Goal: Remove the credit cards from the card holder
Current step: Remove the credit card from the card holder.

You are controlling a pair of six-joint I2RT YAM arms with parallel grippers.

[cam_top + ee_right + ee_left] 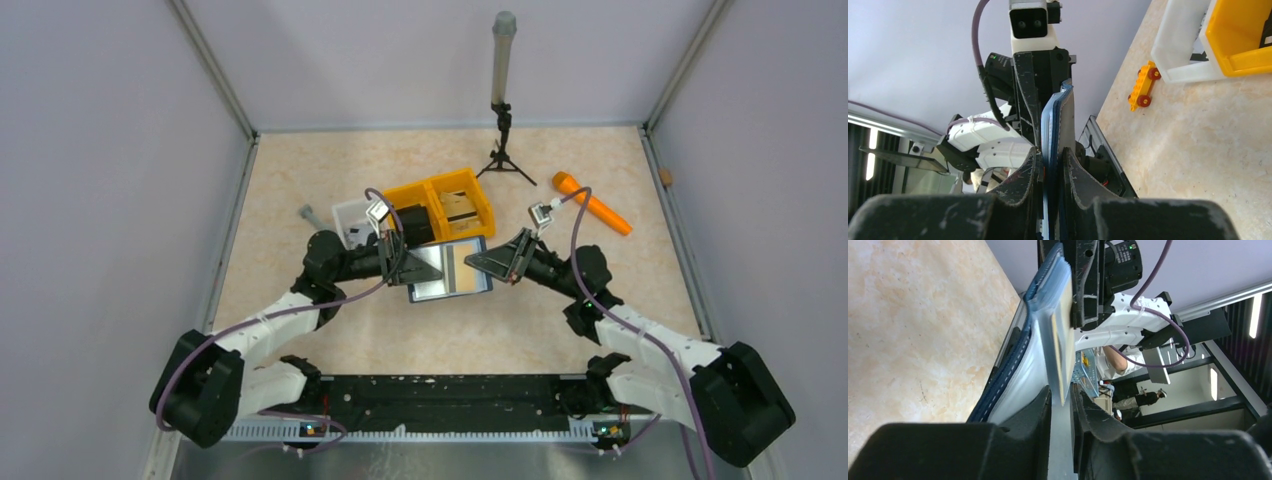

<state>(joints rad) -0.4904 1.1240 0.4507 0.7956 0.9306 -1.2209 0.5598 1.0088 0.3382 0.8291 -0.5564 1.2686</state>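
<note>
The card holder (450, 292), navy outside and pale inside, hangs open above the table between my two grippers. A silvery-grey card (430, 262) and a tan-orange card (463, 262) lie on its inner face. My left gripper (407, 265) is at the holder's left edge. In the left wrist view the left gripper (1062, 390) is slightly open around the silvery-grey card (1064, 440), with the tan-orange card (1064, 345) beside it and the holder's navy edge (1008, 367) to the left. My right gripper (497, 262) is shut on the holder's right edge (1054, 115), seen between its fingers (1050, 152).
A yellow two-compartment bin (470, 190) holding a black block (415, 222) stands just behind the holder, beside a white tray (350, 212). An orange marker-shaped object (592, 202), a small tripod stand (503, 130) and a grey bolt (308, 213) lie farther off. A yellow toy car (1143, 86) sits by the tray.
</note>
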